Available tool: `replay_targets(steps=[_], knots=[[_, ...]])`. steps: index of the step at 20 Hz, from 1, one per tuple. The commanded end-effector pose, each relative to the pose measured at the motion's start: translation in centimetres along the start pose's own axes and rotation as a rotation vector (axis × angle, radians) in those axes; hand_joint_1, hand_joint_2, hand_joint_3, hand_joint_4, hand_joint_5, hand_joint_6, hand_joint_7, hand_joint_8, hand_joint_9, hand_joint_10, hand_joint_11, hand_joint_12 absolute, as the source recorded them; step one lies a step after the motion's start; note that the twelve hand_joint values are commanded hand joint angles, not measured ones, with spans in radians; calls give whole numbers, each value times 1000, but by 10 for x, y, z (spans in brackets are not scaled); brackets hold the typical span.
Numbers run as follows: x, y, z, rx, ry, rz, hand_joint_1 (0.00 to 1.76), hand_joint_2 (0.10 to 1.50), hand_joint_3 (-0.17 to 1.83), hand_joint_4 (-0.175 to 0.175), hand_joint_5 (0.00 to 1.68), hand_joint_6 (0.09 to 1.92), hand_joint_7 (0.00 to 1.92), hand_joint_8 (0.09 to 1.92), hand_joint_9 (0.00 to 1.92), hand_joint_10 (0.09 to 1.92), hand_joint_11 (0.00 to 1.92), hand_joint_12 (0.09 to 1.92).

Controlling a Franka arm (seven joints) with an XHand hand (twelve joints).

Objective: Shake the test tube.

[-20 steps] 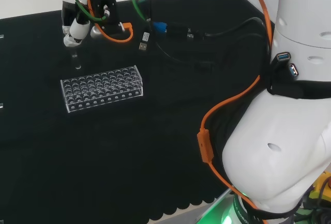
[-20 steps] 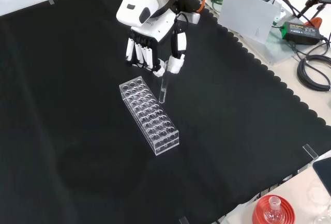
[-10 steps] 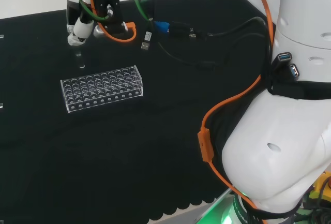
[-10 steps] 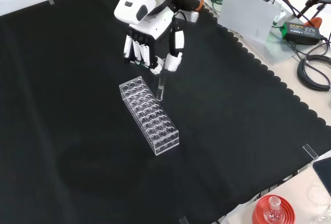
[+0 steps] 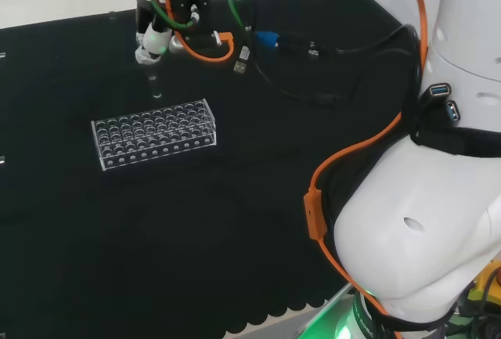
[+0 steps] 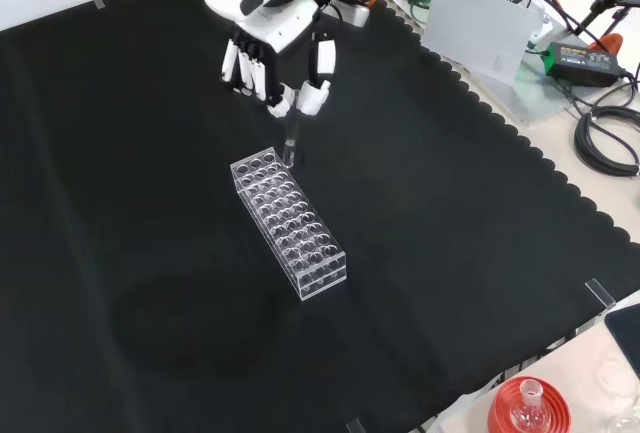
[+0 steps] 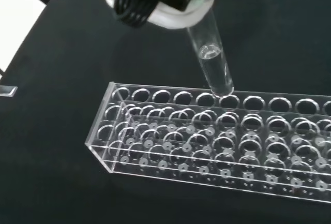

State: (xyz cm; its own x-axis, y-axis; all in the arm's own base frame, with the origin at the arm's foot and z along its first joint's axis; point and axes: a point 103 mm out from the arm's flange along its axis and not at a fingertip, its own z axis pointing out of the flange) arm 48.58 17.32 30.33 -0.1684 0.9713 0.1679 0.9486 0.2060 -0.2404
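Test tube status: held in my hand, pinched at its upper end between the thumb and the curled fingers, with its length hanging down below them. In the front view the tube is clear of the rack and hangs just above and beyond the rack's far end; in the head view it hangs beside the rack's far long edge. In the wrist view the tube's rounded lower end sits close by the far row of holes, and a small amount of clear liquid appears to fill the lower part, though I cannot confirm the level.

Step in hand, as I judge it: the shaking phase. The tube is lifted free, and no other ware stands on the black cloth near the hand.

Next move, as I judge it:
1. Keep the pinch closed on the tube's upper end.
2. Swing the tube sideways in short strokes.
3. Hold its lower end high enough to miss the rack's top plate.
4. Keep the tube near upright so that its contents stay inside.
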Motion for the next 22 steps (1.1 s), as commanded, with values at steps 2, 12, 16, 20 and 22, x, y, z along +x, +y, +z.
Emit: replay_targets(steps=[2,12,16,20,22], knots=[[45,17,4,-6,35,-118,1196,681,621,-169,1259,670,1384,576,1120,608,669,1315],[89,27,8,0,57,-203,1196,683,619,-166,1257,673,1386,575,1120,608,670,1314],[64,20,4,-9,42,-152,1195,684,618,-166,1256,675,1387,574,1119,608,670,1313],[43,13,1,-13,45,-109,1195,685,617,-165,1254,676,1388,574,1119,609,671,1313],[39,11,0,-14,41,-106,1195,686,616,-165,1254,677,1389,574,1119,609,672,1313]])
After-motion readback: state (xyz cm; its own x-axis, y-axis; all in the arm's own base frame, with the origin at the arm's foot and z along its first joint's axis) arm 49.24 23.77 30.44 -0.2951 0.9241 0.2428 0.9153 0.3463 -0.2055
